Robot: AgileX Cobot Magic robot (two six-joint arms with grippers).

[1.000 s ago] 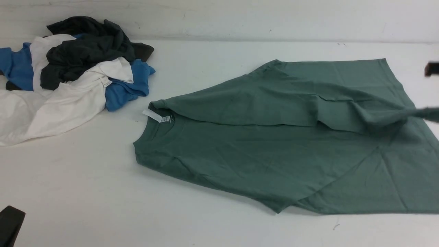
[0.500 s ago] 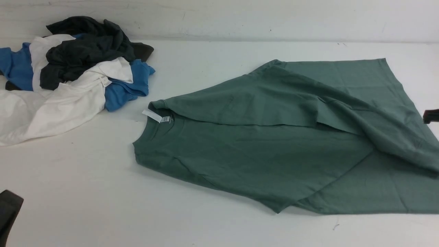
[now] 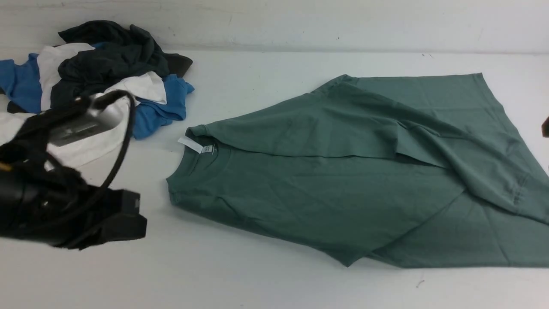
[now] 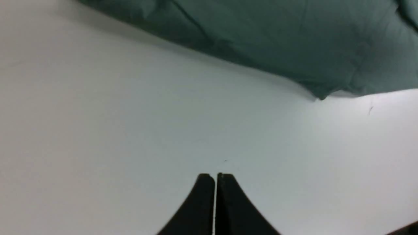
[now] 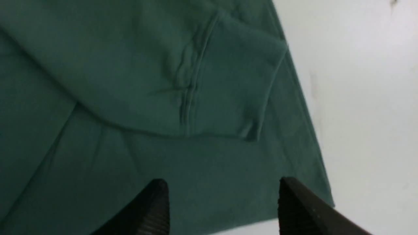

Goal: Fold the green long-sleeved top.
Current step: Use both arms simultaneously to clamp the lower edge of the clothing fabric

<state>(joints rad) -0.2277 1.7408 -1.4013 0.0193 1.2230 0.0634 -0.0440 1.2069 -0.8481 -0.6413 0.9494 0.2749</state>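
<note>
Green long-sleeved top (image 3: 343, 189) lies part-folded; our left gripper (image 4: 215, 178) pinched together, empty, arm (image 3: 51, 206) masking clothes pile (image 3: 111, 60); right gripper (image 5: 223, 182) spread above cuff (image 5: 235, 88).

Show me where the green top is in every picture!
Front view: the green top lies spread over the middle and right of the table.
Left wrist view: the top lies beyond the shut left gripper, across bare table.
Right wrist view: the top fills most of it under the open right gripper, sleeve cuff showing.
Shared landmark: the white table.
</note>
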